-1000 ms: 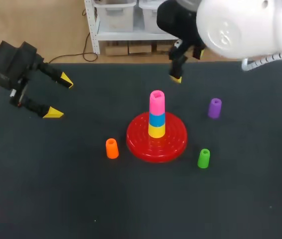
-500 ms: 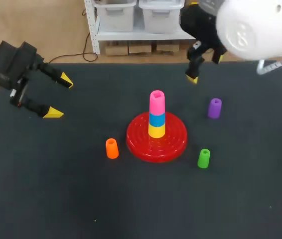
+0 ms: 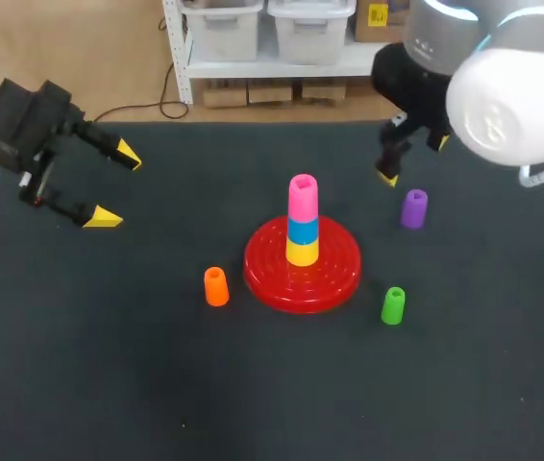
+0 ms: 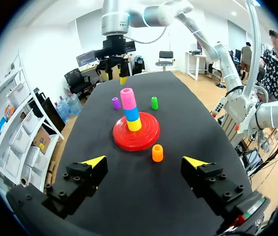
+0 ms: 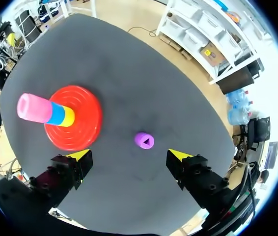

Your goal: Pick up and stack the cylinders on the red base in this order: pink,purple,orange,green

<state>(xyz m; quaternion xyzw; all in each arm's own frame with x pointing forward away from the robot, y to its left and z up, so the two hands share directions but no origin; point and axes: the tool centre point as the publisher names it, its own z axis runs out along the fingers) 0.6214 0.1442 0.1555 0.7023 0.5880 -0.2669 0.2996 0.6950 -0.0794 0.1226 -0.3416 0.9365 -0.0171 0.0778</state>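
The red base (image 3: 339, 279) (image 4: 146, 140) (image 5: 87, 115) stands mid-table with yellow, blue and pink cylinders stacked on its post, the pink cylinder (image 3: 302, 199) (image 4: 127, 97) (image 5: 31, 107) on top. A purple cylinder (image 3: 413, 208) (image 4: 116, 103) (image 5: 144, 140) stands upright to the base's right, a green cylinder (image 3: 393, 305) (image 4: 154, 103) at its front right, an orange cylinder (image 3: 216, 286) (image 4: 157, 153) at its front left. My right gripper (image 3: 412, 158) (image 5: 129, 156) hovers open above the table just behind the purple cylinder, which lies ahead between its fingers. My left gripper (image 3: 113, 184) (image 4: 146, 162) is open at the far left, empty.
The dark table top (image 3: 109, 365) extends bare in front of and around the base. Nothing else stands on it.
My right arm has swung rightward from behind the base to a spot just behind the purple cylinder, staying open. The left arm and all cylinders have not moved.
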